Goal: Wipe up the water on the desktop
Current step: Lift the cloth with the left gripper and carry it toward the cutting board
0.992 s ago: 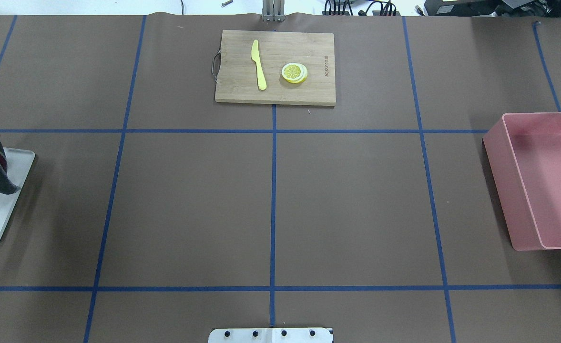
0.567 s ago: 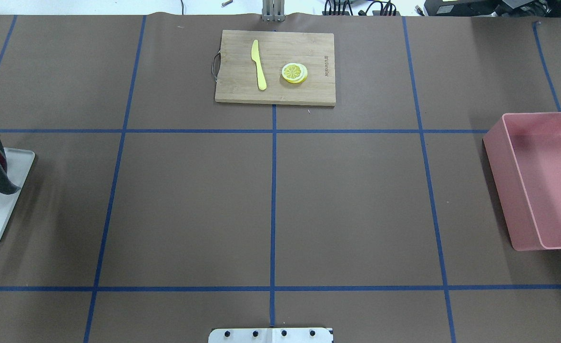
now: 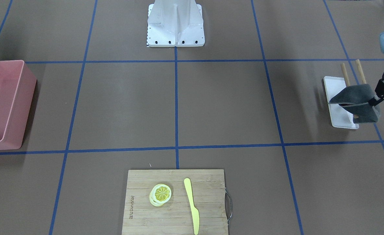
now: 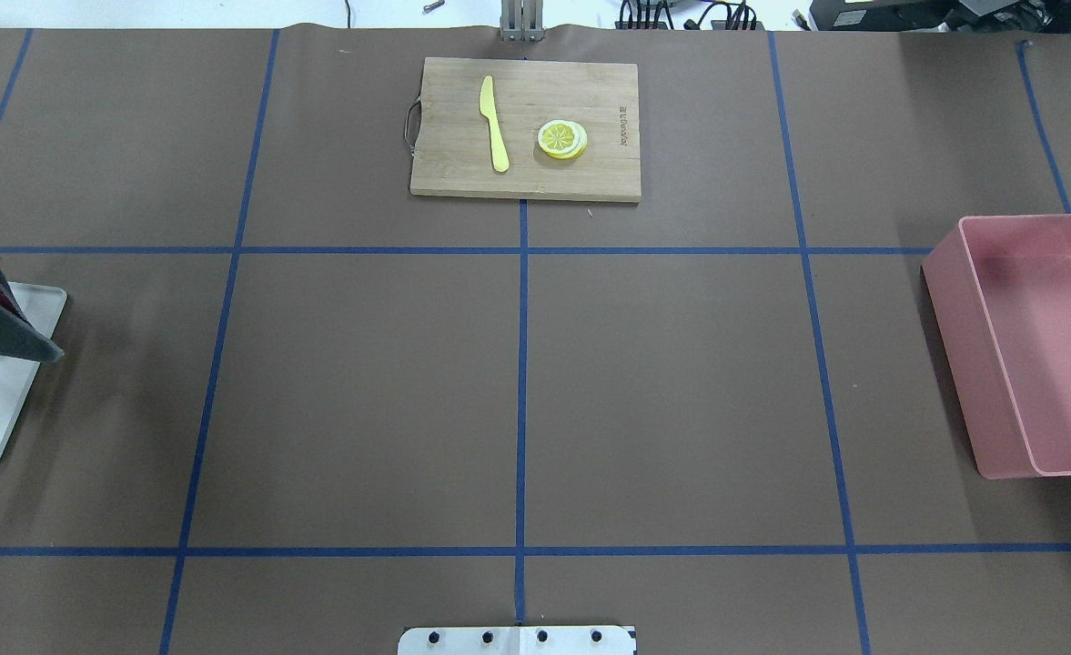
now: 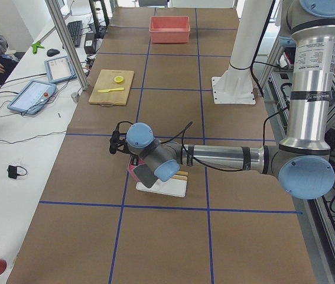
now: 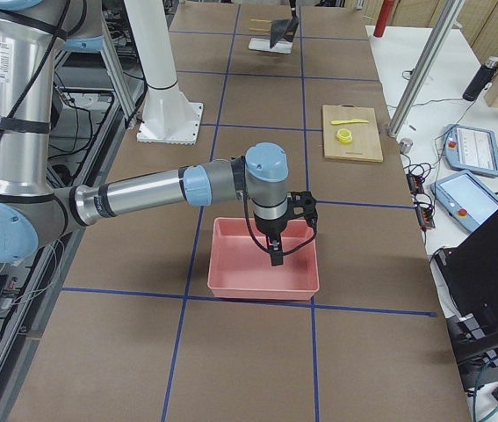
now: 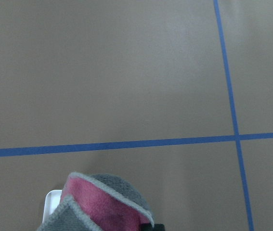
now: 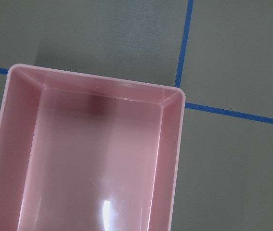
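Gripping a folded grey-and-pink cloth [image 3: 358, 106] by one edge, the left pincer [image 3: 374, 99] is holding it up over the white rack tray [image 3: 333, 88]. The cloth is hanging free just beside the two wooden pegs [image 3: 344, 73], and I judge it is being readied for carrying out over the table [image 4: 362, 391]. The table, the thing to be wiped, is lying beneath this pincer and stretching away from it toward the other arm. No wet patch is showing on it in any view, so I cannot say where the wiping is due.

The right pincer [image 6: 275, 253] is hanging over the pink bin [image 6: 257, 288] at the far end from the cloth, and I cannot tell whether it is clenched or released. Well apart from both pincers, a bamboo cutting board [image 4: 526, 173] is carrying a yellow knife [image 4: 495, 123] and lemon slices [image 4: 562, 139]. The pegs just beside the cloth are the one near thing risking a snag.
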